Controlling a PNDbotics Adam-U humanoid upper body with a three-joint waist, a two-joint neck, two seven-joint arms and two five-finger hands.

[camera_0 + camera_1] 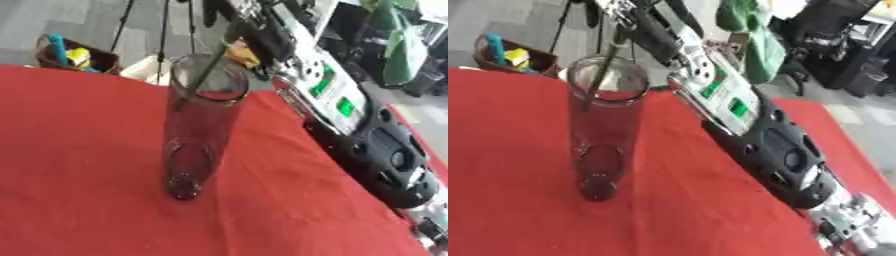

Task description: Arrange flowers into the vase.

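Observation:
A tall clear glass vase point(197, 130) stands upright on the red tablecloth point(79, 165). A thin green flower stem point(203, 72) slants down through its mouth, with the lower end inside against the left wall. My right arm point(772, 145) reaches in from the lower right, past the vase and above its rim. Its black hand point(647, 31) is at the upper end of the stem, fingers closed on it. The flower's head is hidden. My left hand shows in neither view.
The table's far edge runs just behind the vase. Beyond it on the floor are a brown basket point(74, 56) holding yellow and blue things, tripod legs point(162, 30) and a pale box point(144, 69). Green leaves hang at the upper right.

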